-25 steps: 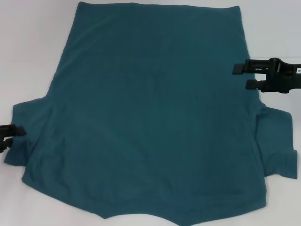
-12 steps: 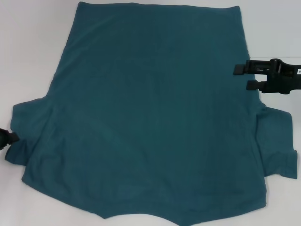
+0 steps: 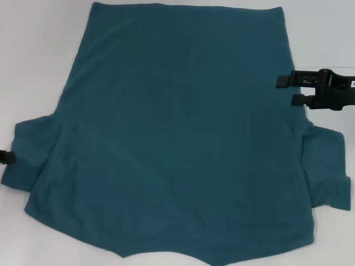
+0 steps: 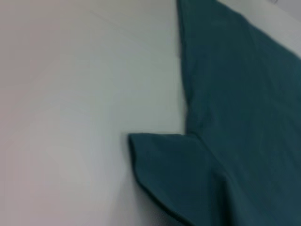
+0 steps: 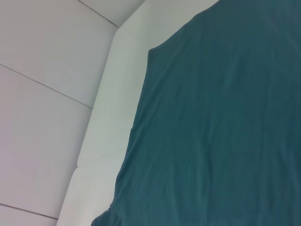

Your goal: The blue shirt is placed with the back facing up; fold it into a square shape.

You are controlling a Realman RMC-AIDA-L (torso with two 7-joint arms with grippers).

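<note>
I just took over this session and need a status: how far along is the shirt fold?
Done: only the layout; the blue shirt lies flat, plain side up, both sleeves out, no fold made. In hand: the right gripper sits open at the shirt's right edge above the sleeve; the left gripper barely shows at the view's edge by the left sleeve. Left: every fold, sides and sleeves inward, then lengthwise into a square.

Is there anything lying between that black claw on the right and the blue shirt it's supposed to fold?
Nothing visible does. The right gripper sits right at the side edge of the blue shirt, jaws open, with only bare white table around. No other object lies on the shirt. The left gripper is barely in view beside the other sleeve.
</note>
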